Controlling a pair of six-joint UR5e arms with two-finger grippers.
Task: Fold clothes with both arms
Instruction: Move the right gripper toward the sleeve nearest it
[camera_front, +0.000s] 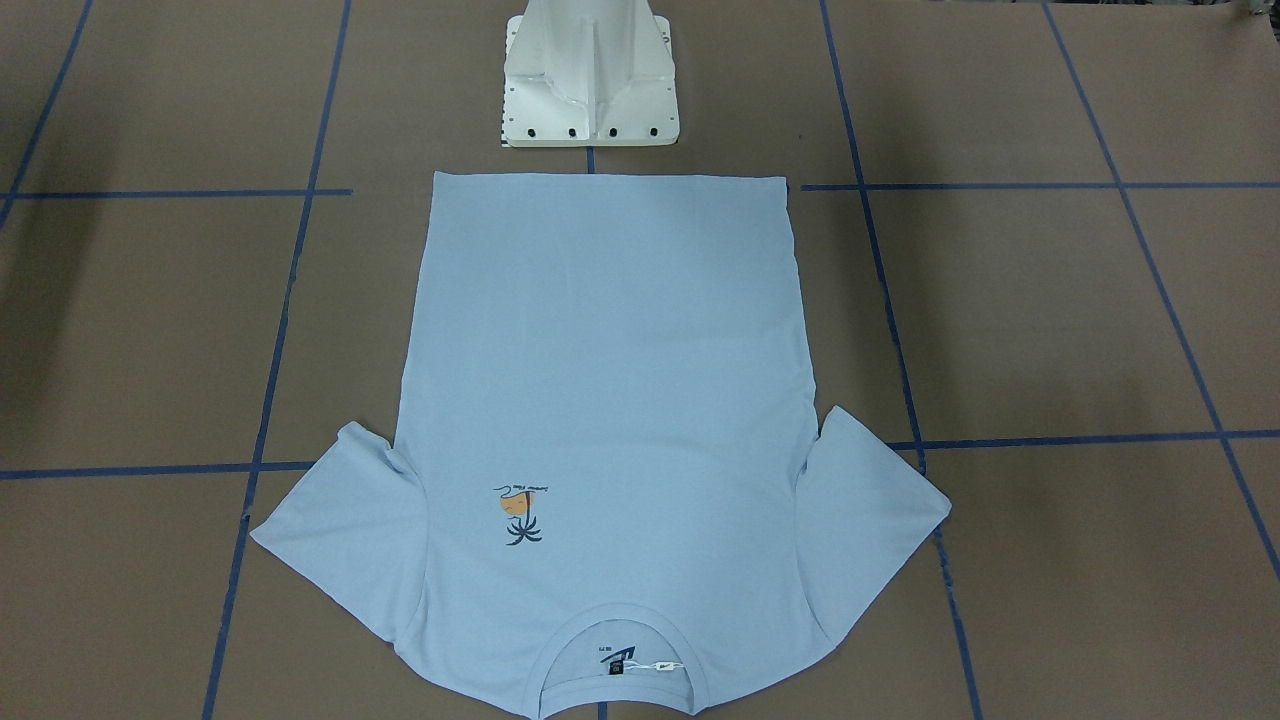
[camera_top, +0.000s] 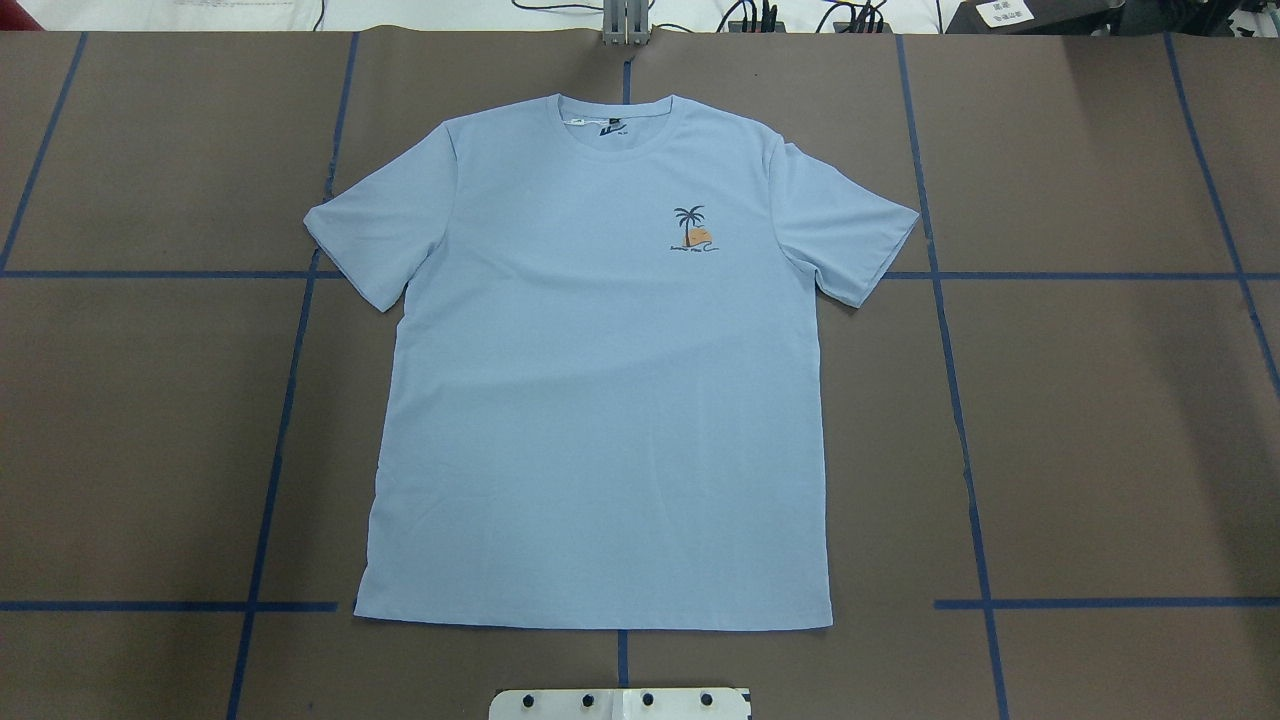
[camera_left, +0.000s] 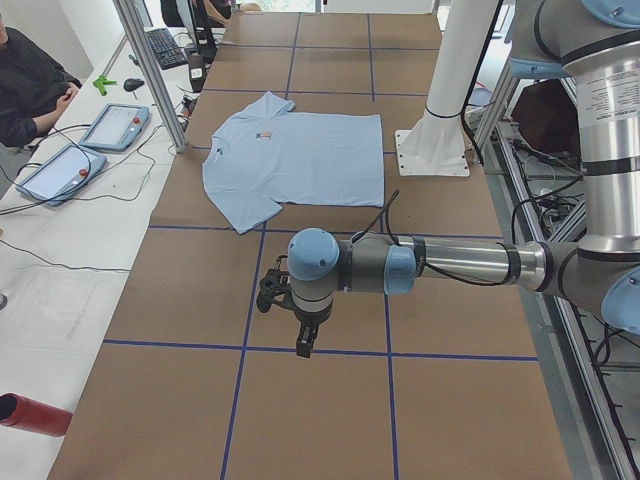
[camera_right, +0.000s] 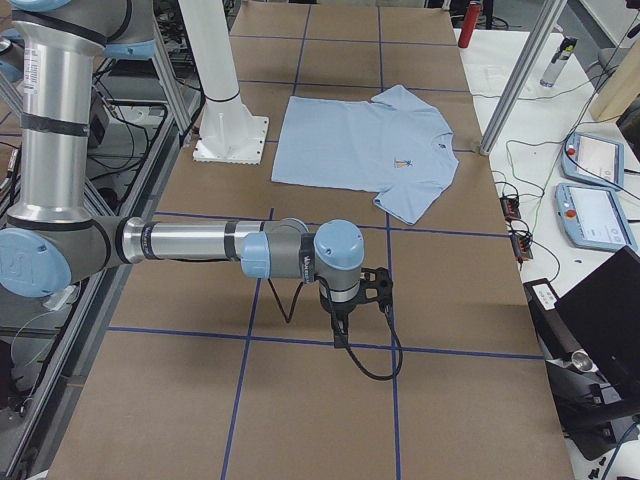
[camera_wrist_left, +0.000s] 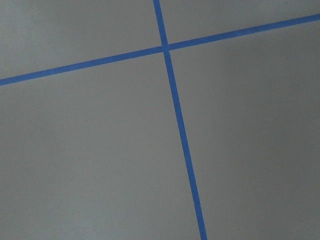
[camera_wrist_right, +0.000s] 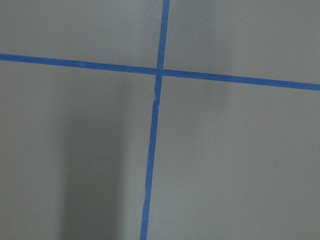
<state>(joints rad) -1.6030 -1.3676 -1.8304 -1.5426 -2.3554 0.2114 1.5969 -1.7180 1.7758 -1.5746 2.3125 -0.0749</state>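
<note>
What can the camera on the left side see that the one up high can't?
Only the left side view shows the left arm and the left gripper above bare table, away from the T-shirt. It also shows a person, two tablet-like screens and a red cylinder. Only the overhead view shows the dark neck label and the palm shape of the chest print. Both show the T-shirt lying flat, the blue tape lines and the white pedestal base.

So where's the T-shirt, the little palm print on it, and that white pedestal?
T-shirt (camera_top: 600, 420): overhead view, middle of its body.
palm print (camera_top: 688, 230): overhead view, the palm's trunk.
white pedestal (camera_front: 590, 85): front-facing view, its central rib.
</note>
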